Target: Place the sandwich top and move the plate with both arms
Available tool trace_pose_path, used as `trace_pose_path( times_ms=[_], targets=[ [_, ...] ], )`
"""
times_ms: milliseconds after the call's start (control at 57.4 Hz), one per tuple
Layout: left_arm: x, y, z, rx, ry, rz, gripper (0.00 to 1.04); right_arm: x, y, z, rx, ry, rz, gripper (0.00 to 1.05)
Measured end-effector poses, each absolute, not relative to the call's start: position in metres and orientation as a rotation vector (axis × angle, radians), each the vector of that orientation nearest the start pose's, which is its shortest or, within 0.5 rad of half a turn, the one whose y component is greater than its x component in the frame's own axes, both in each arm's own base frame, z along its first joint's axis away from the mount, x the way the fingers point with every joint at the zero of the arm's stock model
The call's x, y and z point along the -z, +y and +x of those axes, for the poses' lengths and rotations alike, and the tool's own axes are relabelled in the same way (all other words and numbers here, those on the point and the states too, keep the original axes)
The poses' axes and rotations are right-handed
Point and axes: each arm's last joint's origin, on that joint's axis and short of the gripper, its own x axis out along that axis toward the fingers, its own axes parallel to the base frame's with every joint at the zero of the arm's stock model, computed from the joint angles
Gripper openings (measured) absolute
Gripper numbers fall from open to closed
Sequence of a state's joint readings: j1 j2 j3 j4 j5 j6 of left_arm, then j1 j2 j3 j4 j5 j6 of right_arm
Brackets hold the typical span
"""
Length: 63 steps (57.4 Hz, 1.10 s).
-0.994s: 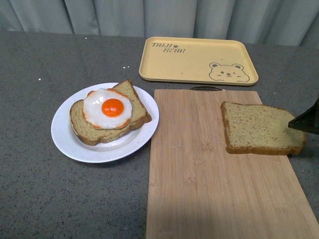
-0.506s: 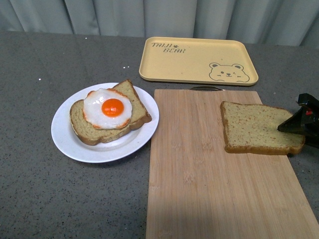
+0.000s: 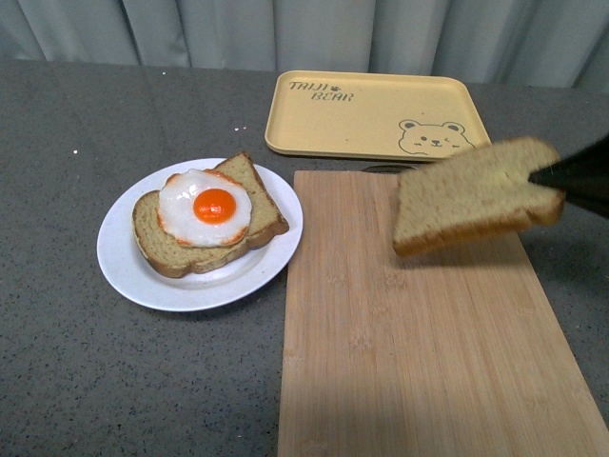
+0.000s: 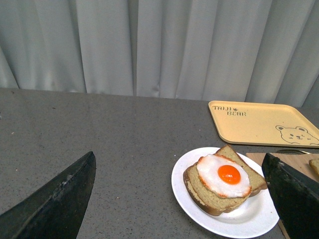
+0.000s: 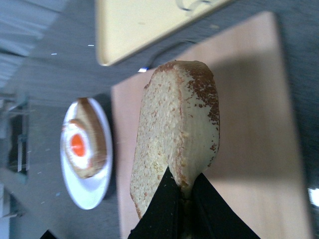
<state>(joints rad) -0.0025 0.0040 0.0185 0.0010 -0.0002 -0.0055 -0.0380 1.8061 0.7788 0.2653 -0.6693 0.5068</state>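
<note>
My right gripper (image 3: pixel 544 175) is shut on the right edge of the sandwich top (image 3: pixel 471 195), a plain speckled bread slice, and holds it tilted in the air above the far right of the wooden board (image 3: pixel 419 324). In the right wrist view the slice (image 5: pixel 174 129) is pinched between the black fingers (image 5: pixel 159 206). The white plate (image 3: pixel 124 271) sits left of the board and bears a bread slice with a fried egg (image 3: pixel 206 208). In the left wrist view the plate (image 4: pixel 249 221) lies between my open left gripper's fingers (image 4: pixel 55 204), which are apart from it.
A yellow tray with a bear drawing (image 3: pixel 376 114) lies behind the board, also in the left wrist view (image 4: pixel 259 122). The grey table (image 3: pixel 95 371) spreads left and front of the plate. A grey curtain (image 3: pixel 285 29) closes the back.
My right gripper has lifted the sandwich top off the board and carried it up and a little left; it now hangs tilted. The plate and egg slice have not moved.
</note>
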Motion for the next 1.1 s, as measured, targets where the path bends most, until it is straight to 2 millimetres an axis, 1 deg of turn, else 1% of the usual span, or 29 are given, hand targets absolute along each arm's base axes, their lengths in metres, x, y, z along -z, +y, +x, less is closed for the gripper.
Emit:
trace_pose_path(
  times_ms=[35,87,192,262,331,436,523,663,854,959,1098],
  targets=[
    [-0.170,0.000,0.097,0.002,-0.015,-0.006,0.98,-0.128,0.014,0.326,-0.465,0.847,0.733,0.02],
    [-0.170,0.000,0.097,0.002,-0.015,-0.006,0.98,-0.136,0.026,0.329,-0.539,0.831,0.725,0.02],
    [-0.170,0.000,0.097,0.002,-0.016,-0.006,0.98,-0.141,0.049,0.336,-0.625,0.832,0.698,0.02],
    [-0.170,0.000,0.097,0.002,-0.016,-0.006,0.98,-0.137,0.068,0.343,-0.694,0.848,0.681,0.02],
    [-0.170,0.000,0.097,0.002,-0.015,-0.006,0.98,-0.129,0.091,0.354,-0.778,0.884,0.660,0.02],
    [-0.170,0.000,0.097,0.002,-0.015,-0.006,0.98,-0.120,0.112,0.365,-0.849,0.931,0.630,0.02],
    [-0.170,0.000,0.097,0.002,-0.016,-0.006,0.98,-0.107,0.134,0.379,-0.901,0.975,0.599,0.02],
    [-0.170,0.000,0.097,0.002,-0.016,-0.006,0.98,-0.096,0.150,0.394,-0.956,0.995,0.597,0.02],
    [-0.170,0.000,0.097,0.002,-0.015,-0.006,0.98,-0.089,0.170,0.408,-1.016,1.015,0.586,0.02],
    [-0.170,0.000,0.097,0.002,-0.015,-0.006,0.98,-0.078,0.181,0.417,-1.020,1.025,0.597,0.02],
    [-0.170,0.000,0.097,0.002,-0.016,-0.006,0.98,-0.067,0.185,0.420,-1.010,1.054,0.602,0.02]
  ],
)
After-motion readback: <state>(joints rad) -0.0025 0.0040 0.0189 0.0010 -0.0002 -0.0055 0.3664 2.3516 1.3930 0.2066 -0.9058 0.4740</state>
